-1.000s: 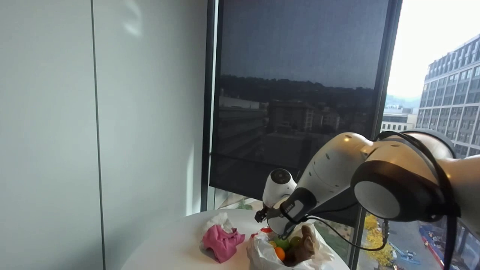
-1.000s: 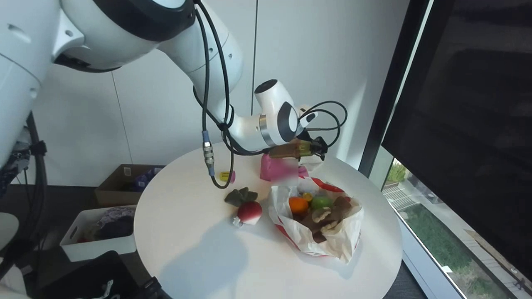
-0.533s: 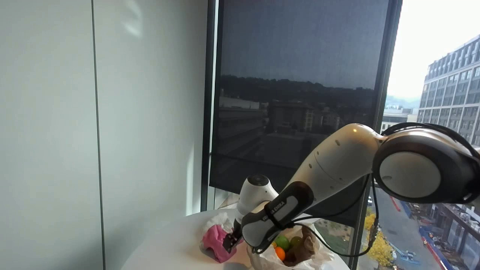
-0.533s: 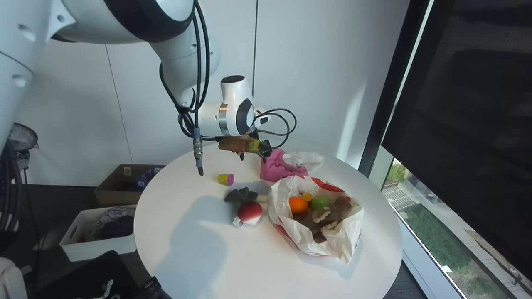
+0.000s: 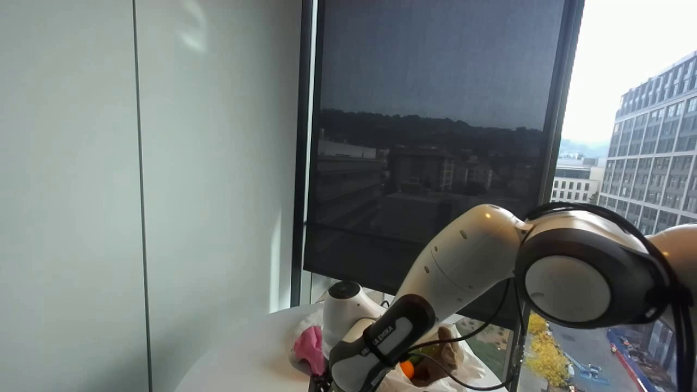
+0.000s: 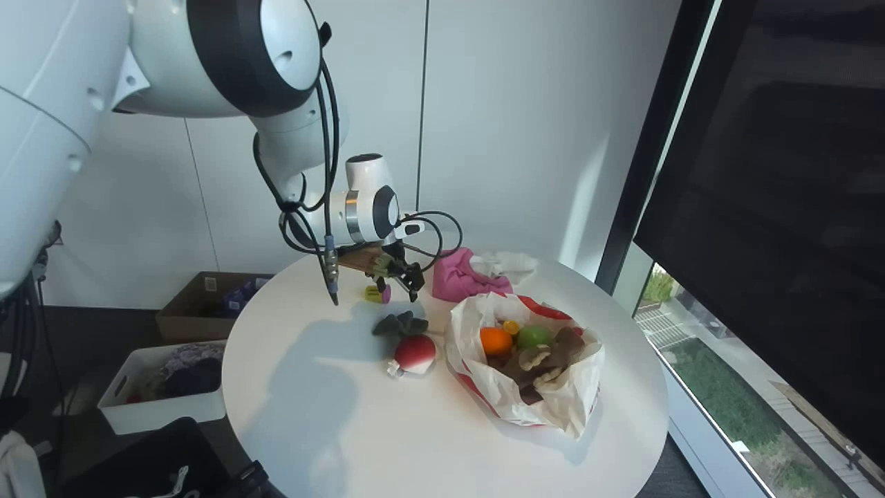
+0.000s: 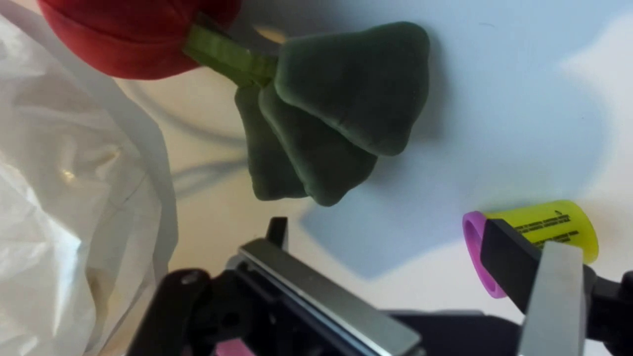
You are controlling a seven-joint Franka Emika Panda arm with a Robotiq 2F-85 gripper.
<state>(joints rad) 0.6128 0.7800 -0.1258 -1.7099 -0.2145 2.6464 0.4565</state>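
The yellow container is lying on its side on the table, one finger of the claw partly hiding it in the wrist view. The claw is standing wide open, gripping nothing. The leafy radish is lying beside the white bag, which is holding an orange.

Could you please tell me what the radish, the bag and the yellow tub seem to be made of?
Radish: probably stuffed fabric, matte; its leaves look padded and velvety, without shine.
Bag: likely thin plastic, fairly glossy; its creases catch bright highlights.
Tub: probably smooth plastic, judging by its even purple rim; paper labelling is possible.
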